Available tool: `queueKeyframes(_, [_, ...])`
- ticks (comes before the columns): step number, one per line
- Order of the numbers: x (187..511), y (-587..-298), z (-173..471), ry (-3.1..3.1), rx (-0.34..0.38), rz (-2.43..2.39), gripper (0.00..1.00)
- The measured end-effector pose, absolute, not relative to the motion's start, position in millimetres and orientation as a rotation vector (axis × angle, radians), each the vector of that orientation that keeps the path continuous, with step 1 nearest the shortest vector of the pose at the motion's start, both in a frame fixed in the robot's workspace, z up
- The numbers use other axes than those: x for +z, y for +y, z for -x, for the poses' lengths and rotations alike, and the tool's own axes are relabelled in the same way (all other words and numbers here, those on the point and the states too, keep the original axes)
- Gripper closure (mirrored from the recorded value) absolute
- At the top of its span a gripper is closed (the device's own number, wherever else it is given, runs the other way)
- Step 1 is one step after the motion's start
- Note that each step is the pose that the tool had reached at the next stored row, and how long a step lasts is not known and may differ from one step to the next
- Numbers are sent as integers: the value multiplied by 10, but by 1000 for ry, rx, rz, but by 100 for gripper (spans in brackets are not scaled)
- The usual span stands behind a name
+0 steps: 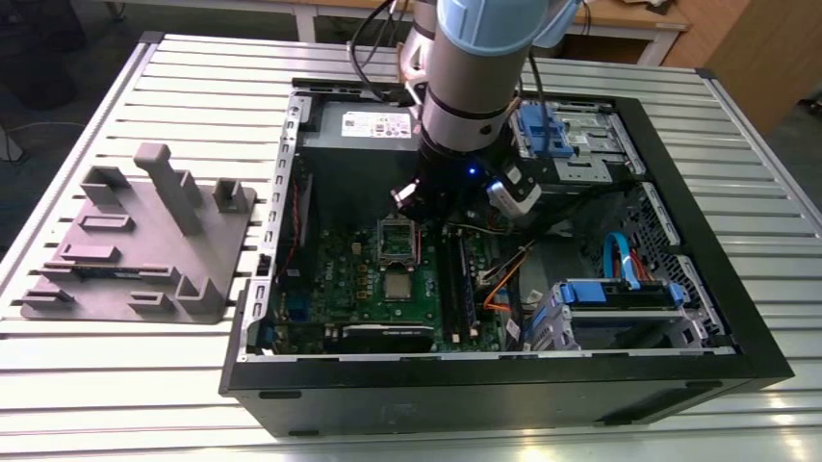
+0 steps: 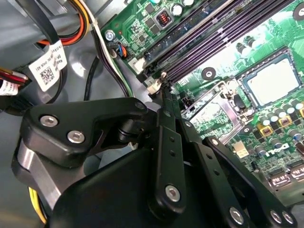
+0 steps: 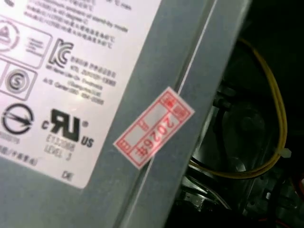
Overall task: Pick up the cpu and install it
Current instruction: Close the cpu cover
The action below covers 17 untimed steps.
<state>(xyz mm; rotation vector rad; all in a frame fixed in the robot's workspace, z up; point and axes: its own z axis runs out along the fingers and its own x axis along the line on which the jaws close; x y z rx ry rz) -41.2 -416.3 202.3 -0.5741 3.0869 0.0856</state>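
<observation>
Circuitry spreads beneath me: a broad green motherboard (image 1: 372, 289) lying flat inside an open black computer case (image 1: 514, 385), which sits on a slatted aluminium table (image 1: 771, 279). My pale blue-and-grey jointed arm (image 1: 469, 58) reaches down into the case from above.

My black linkage gripper (image 2: 164, 90) is drawn narrow, its two sides meeting at the tip with nothing held between them. In the second wrist view the tip hangs above the board at the end of the long dark memory slots (image 2: 213, 33), near a small white connector (image 2: 153, 87) and just beside the rectangular metal socket frame with its hinged bracket (image 2: 211, 111).

The small flat square cpu with a pale silvery top (image 2: 273, 83) lies flat on the motherboard inside a dark square surround, on the far side of the socket frame from my tip and apart from it. In the exterior view the cpu (image 1: 399, 286) rests next to the socket frame (image 1: 398, 241), toward the case's near edge.

A grey metal box with a white printed label (image 3: 71, 95) carries a red-and-white sticker (image 3: 153, 127), with a thin yellow wire (image 3: 280, 128) looping beside it. A grey moulded fixture tray (image 1: 141, 241) lies on the table at the exterior view's left.
</observation>
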Motion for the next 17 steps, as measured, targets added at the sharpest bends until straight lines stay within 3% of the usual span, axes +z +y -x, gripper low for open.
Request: queueKeyframes(17, [2069,-4169,495,3075,82,586,90])
